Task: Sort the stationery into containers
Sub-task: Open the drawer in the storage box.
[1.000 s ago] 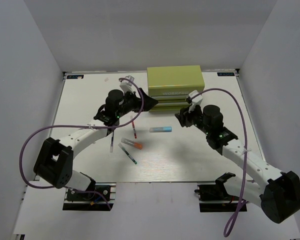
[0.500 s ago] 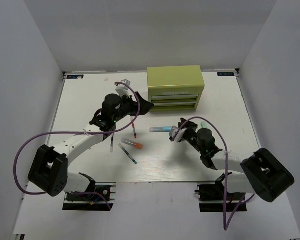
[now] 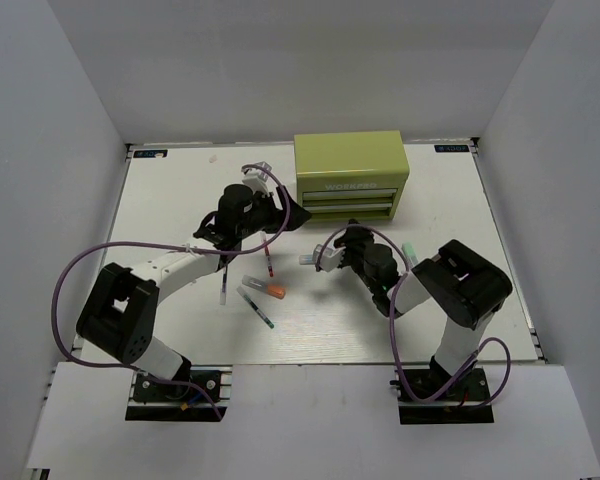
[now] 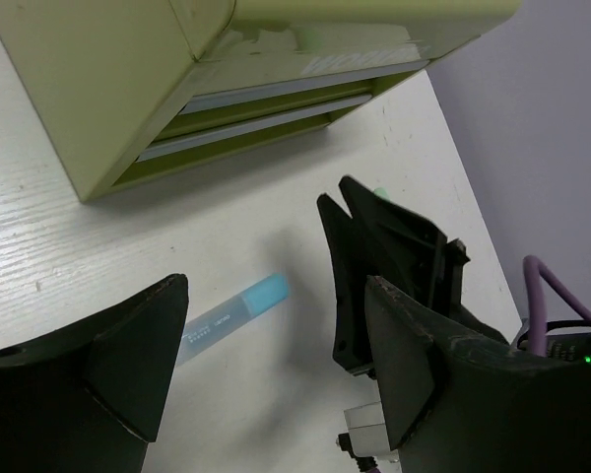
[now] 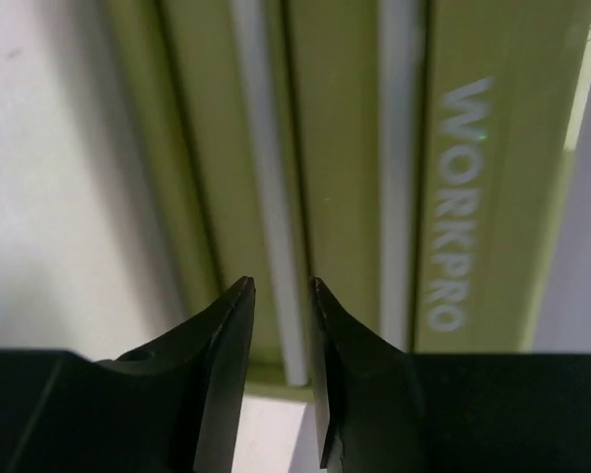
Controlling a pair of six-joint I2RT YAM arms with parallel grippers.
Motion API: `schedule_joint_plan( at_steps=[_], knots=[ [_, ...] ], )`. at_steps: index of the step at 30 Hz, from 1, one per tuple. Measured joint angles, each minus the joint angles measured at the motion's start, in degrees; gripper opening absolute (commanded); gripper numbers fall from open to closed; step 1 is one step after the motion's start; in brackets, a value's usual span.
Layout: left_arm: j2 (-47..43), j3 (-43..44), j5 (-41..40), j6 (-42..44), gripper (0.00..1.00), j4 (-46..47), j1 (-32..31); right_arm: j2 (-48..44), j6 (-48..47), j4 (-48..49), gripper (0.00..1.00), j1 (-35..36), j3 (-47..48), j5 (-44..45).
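- The right arm has come down and turned in toward the front of the green box [image 3: 350,160] in the past second. It is now folded low on the worktop [image 3: 170,200], just in front of the box's drawers.
- The right end effector [image 5: 281,286] faces the drawer fronts with its fingers nearly pinched together and nothing between them.
- The left end effector [image 3: 292,213] has barely moved. It hovers off the box's front left corner, spread wide and empty.
- The light-blue bar [image 3: 308,259] lies in front of the box, just beside the right end effector and below the left one.
- The pens and the orange-capped marker [image 3: 265,288] lie farther out from the box, to its front left.
- Both visible drawers look closed and no item has been lifted. Sorting seems hardly begun, and opening a drawer looks like the next step.
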Motion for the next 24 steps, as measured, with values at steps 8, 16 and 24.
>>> schedule_joint_plan(
  at_steps=[8,16,24],
  knots=[
    [0.42,0.76,0.68,0.63,0.82,0.15,0.0,2.84,-1.68,1.86,0.38,0.31,6.71,0.33],
    [0.46,0.76,0.68,1.14,0.82,0.13,0.5,4.87,-2.05,1.79,0.38,-0.22,11.96,0.46],
    [0.46,0.76,0.63,1.2,0.82,0.26,0.72,7.41,-2.23,1.99,0.38,-1.25,15.52,0.85]
  ],
)
